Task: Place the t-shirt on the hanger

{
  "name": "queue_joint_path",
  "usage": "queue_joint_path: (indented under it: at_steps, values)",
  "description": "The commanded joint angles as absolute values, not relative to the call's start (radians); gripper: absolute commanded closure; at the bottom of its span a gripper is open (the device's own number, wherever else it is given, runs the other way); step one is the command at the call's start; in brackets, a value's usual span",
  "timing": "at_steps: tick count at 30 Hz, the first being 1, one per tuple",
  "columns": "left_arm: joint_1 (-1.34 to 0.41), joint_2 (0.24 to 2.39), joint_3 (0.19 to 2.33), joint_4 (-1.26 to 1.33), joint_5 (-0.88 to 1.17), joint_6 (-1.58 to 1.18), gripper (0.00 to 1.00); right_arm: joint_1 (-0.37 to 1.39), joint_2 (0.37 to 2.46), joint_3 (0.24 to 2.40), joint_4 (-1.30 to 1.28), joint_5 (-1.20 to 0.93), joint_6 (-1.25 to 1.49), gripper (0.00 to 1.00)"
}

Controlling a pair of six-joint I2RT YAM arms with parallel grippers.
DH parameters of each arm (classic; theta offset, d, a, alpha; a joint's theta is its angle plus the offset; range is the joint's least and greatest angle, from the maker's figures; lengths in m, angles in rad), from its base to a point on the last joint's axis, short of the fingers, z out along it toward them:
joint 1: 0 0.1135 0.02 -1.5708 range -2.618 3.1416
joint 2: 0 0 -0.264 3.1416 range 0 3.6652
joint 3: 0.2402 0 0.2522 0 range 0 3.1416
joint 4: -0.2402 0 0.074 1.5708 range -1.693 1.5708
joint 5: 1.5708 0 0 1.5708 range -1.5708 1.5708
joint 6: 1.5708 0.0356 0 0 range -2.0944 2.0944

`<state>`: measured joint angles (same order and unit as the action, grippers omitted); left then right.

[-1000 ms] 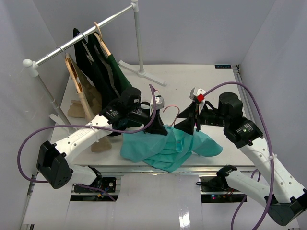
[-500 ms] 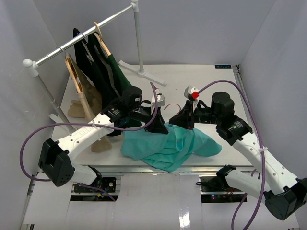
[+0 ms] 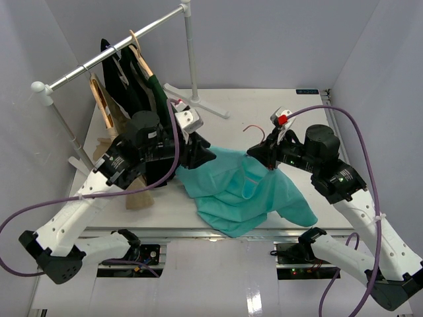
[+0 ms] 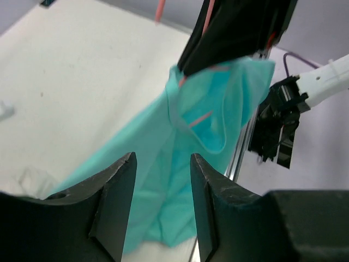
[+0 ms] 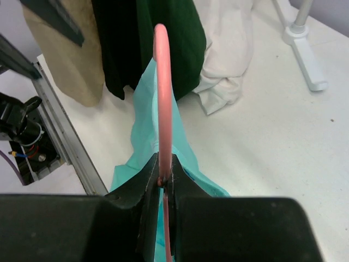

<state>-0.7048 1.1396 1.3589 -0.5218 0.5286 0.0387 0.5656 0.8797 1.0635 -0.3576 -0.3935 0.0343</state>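
Note:
The teal t-shirt (image 3: 248,191) hangs from the pink wire hanger (image 3: 256,131) and trails onto the table toward the front edge. My right gripper (image 3: 259,153) is shut on the hanger's neck (image 5: 162,82), just below the hook, with the t-shirt (image 5: 143,128) draped beneath its fingers. My left gripper (image 3: 209,156) stands open at the shirt's left edge, holding nothing. In the left wrist view the t-shirt (image 4: 163,158) shows between and beyond my open fingers (image 4: 117,202), and a pink wire of the hanger (image 4: 200,118) runs inside the collar.
A clothes rack (image 3: 112,56) at the back left carries wooden hangers with a dark green garment (image 3: 158,99) and a tan garment (image 3: 122,132). Its post (image 3: 192,59) stands at the back centre. A white cloth (image 5: 223,60) lies by the garments. The table's front edge (image 3: 192,232) is close under the shirt.
My left gripper opened, let go of the t-shirt and drew back to the left. My right gripper shut on the hanger's neck and shifted toward the back, and the shirt spread out below it.

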Motion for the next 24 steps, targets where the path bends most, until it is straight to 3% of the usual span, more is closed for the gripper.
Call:
queue_joint_path:
  at_steps: [1, 11, 24]
  values:
    - [-0.703, 1.091, 1.194, -0.519, 0.429, 0.01, 0.46, 0.563, 0.88, 1.186, -0.379, -0.318, 0.061, 0.92]
    - [-0.704, 1.159, 1.044, -0.393, 0.35, -0.055, 0.45, 0.563, 0.868, 1.27, -0.435, -0.285, 0.071, 0.92]
    - [-0.704, 1.226, 1.023, -0.293, 0.244, -0.064, 0.35, 0.563, 0.821, 1.333, -0.509, -0.253, 0.058, 0.92]
